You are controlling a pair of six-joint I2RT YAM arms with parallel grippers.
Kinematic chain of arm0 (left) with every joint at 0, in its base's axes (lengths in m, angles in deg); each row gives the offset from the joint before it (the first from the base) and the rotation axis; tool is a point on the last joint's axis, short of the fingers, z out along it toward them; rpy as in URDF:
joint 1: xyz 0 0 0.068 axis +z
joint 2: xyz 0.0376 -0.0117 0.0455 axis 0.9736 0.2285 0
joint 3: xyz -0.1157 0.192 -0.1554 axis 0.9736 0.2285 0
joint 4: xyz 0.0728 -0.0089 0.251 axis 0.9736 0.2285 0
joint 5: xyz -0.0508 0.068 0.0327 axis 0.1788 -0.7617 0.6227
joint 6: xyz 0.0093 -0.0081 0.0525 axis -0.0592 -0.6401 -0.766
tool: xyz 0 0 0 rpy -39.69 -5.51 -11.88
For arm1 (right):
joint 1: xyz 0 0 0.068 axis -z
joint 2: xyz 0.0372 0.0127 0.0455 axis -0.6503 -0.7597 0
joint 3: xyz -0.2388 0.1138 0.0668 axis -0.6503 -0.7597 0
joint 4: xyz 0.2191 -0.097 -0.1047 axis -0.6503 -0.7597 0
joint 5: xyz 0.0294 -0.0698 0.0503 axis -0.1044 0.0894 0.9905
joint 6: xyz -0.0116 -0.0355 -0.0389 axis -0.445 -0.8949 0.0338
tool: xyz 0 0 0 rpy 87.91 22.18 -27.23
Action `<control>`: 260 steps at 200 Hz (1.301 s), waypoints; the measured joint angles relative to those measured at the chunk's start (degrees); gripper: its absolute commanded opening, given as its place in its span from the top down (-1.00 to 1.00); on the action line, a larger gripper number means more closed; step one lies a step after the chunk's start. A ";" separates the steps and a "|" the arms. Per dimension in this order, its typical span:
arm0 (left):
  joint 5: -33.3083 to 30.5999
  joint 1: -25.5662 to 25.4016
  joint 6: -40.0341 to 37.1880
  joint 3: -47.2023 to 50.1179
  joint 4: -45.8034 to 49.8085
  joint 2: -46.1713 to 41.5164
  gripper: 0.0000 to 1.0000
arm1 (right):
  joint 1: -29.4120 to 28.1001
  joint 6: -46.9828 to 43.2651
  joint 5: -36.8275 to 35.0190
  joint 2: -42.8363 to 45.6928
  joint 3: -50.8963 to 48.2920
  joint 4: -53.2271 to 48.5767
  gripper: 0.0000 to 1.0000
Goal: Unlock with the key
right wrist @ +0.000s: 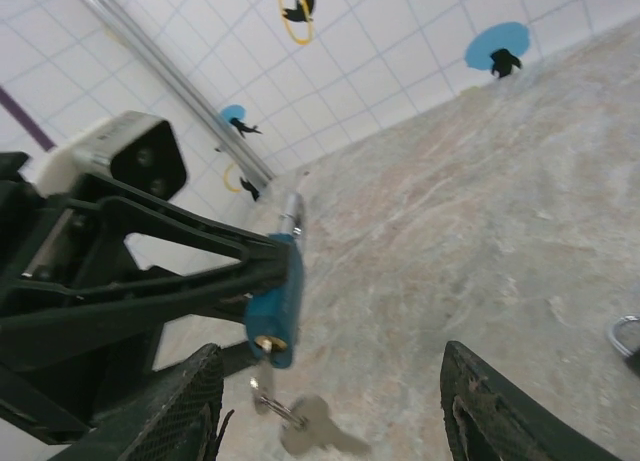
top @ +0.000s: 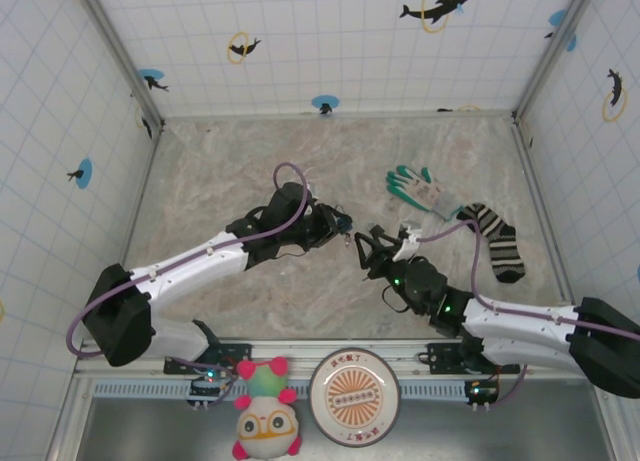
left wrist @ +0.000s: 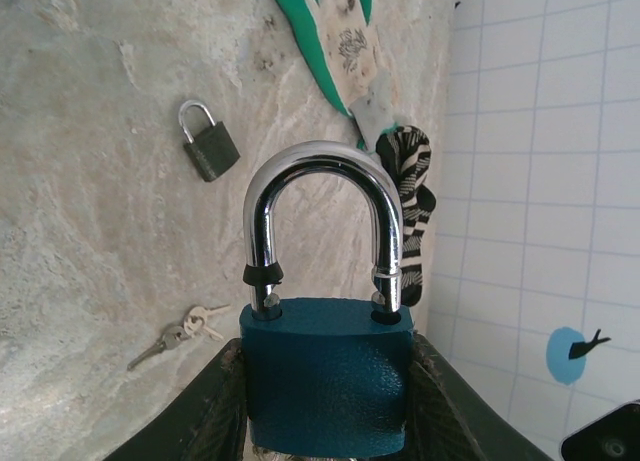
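My left gripper is shut on the body of a blue padlock and holds it upright above the table. The silver shackle has its left leg lifted, with the notch showing above the body. In the right wrist view the padlock is seen from its underside. A silvery key hangs from the brass keyhole, and a ring with a second key dangles below it, blurred. My right gripper is open just below the keys, with nothing between its fingers. Seen from above, both grippers meet mid-table.
A green and white glove and a striped sock lie right of the grippers. A second, dark padlock and a loose bunch of keys rest on the marble table. Tiled walls close in three sides.
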 measured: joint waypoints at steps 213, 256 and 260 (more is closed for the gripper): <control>2.51 0.44 1.95 -0.22 -2.51 0.00 0.95 | 3.30 -3.19 4.37 -14.10 7.76 6.21 0.52; 2.01 0.42 2.34 -0.24 -2.40 0.11 0.70 | 3.45 -3.37 4.59 -14.88 7.98 6.49 0.92; 2.01 0.42 2.34 -0.24 -2.40 0.13 0.67 | 3.50 -3.34 4.66 -14.88 7.98 6.49 0.94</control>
